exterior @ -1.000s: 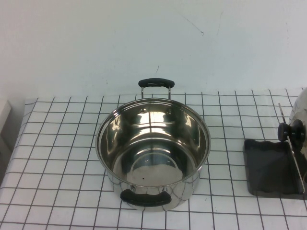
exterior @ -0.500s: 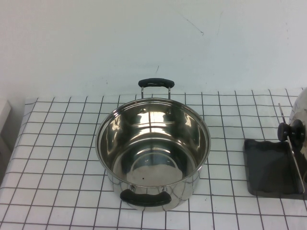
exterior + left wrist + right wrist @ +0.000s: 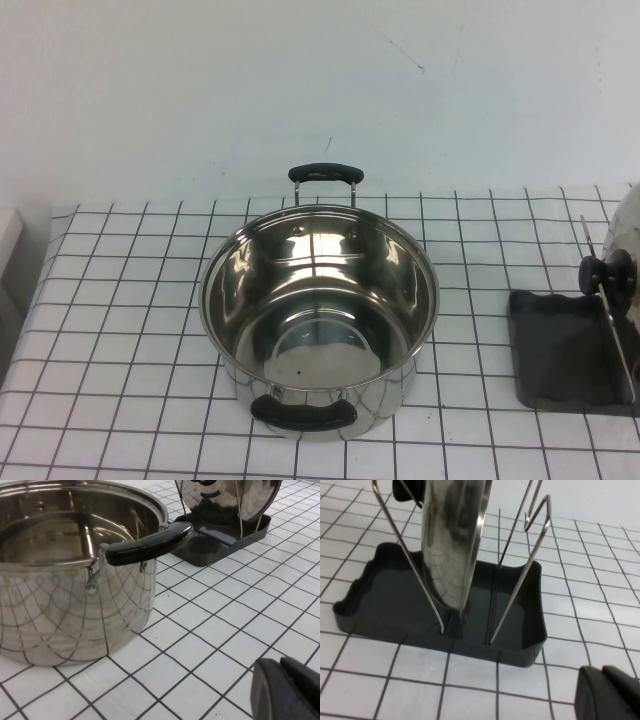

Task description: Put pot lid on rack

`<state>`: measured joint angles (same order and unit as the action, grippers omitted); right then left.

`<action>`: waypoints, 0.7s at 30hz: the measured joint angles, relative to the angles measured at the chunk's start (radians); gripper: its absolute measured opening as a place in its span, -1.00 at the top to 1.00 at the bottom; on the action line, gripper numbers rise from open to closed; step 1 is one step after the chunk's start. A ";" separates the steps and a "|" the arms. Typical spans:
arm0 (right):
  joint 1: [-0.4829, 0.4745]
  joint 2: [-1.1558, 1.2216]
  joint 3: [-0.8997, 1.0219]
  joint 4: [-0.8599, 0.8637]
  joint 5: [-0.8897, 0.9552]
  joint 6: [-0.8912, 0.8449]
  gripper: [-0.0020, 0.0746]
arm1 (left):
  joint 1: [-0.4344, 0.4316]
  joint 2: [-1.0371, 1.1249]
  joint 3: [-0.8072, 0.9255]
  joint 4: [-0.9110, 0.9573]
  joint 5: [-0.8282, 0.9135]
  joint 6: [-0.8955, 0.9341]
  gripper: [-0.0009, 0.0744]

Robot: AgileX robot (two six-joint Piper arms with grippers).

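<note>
standing on its edge, the round shiny steel pot lid (image 3: 451,545) with its black knob (image 3: 606,272) is resting in the small dark grey rack (image 3: 385,611), between the thin upright wire bars (image 3: 516,582). i am seeing the open steel pot with two black handles (image 3: 318,318) sitting on the white gridded table (image 3: 120,330), left of the rack and apart from it. the left gripper (image 3: 287,690) is hovering low near the pot; the right gripper (image 3: 610,692) is hovering just beside the rack. both are shut and holding nothing.

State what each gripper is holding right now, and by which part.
Nothing is held. The pot lid stands on edge in the rack, free of both the left gripper and the right gripper.
</note>
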<state>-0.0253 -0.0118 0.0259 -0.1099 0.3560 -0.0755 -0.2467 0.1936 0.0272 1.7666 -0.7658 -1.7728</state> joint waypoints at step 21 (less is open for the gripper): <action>-0.001 0.000 0.000 0.048 0.002 0.091 0.95 | 0.000 0.000 0.000 0.000 -0.002 0.000 0.98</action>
<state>-0.0261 -0.0118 0.0259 -0.0617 0.3580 0.0155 -0.2467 0.1936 0.0272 1.7666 -0.7677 -1.7728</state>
